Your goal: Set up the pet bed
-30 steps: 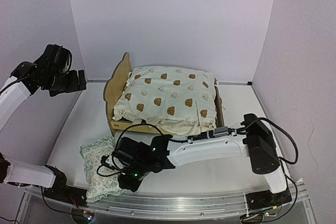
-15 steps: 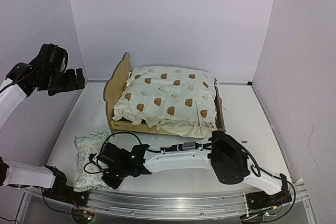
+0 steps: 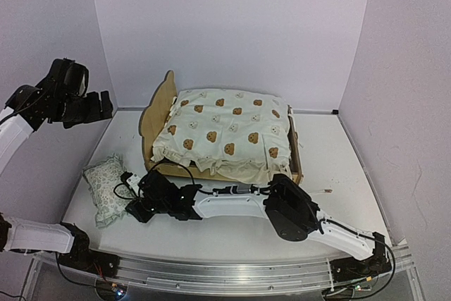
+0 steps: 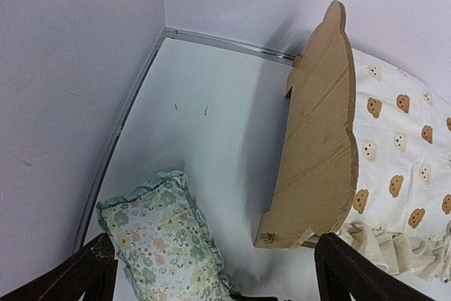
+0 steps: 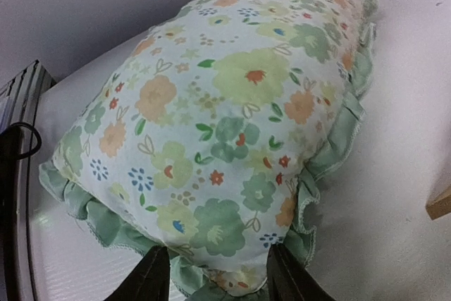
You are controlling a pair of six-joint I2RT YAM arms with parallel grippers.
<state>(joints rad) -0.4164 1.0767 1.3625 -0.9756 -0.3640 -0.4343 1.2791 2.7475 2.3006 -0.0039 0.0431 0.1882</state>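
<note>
Small floral pillow with green ruffled edge lying on the white table near the left wall, cream bear-print cover with ruffled hem spread flat to its right, pale lilac walls behind.

Right pincer: the pillow fills everything ahead, and its ruffle lies between the parted fingers, so there is no way forward. Bare surface opens to its right, up to a wooden corner of the pet bed. Behind it, its own arm lies across the strip beside the bed.

Left pincer: fingers wide, nothing between them. Open surface runs below and ahead to the back corner. The upright headboard blocks its right side, and the side wall stands near on its left.
</note>
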